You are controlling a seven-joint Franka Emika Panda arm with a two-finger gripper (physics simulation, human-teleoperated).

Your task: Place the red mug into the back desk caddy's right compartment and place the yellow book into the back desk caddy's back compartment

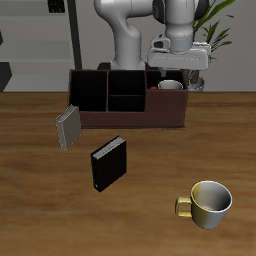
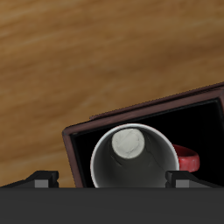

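The red mug [image 2: 131, 157] sits upright inside the caddy [image 1: 128, 118], in its wide right compartment [image 1: 168, 102], so judging by how things lie the first half of the task looks done. The wrist view looks straight down into its grey inside, red handle poking toward the compartment wall. The gripper [image 1: 178, 68] hangs directly above the mug. Its fingertips [image 2: 39, 179] show spread to either side of the rim, not touching it, so the claw is open and holds nothing; that fits a release with the mug left standing.

The yellow book [image 1: 68, 128] leans tilted just beside the caddy's other end, outside it, close enough for a short carry. It is not yet in the back compartment [image 1: 126, 84], which shows dark and unfilled. That is the remaining step, in my judgement.

Counted: two mugs, the red one and a gold mug [image 1: 208, 203] well in front of the caddy; two books, the yellow one and a black book [image 1: 109, 163] standing in front of the caddy; one caddy; one gripper.
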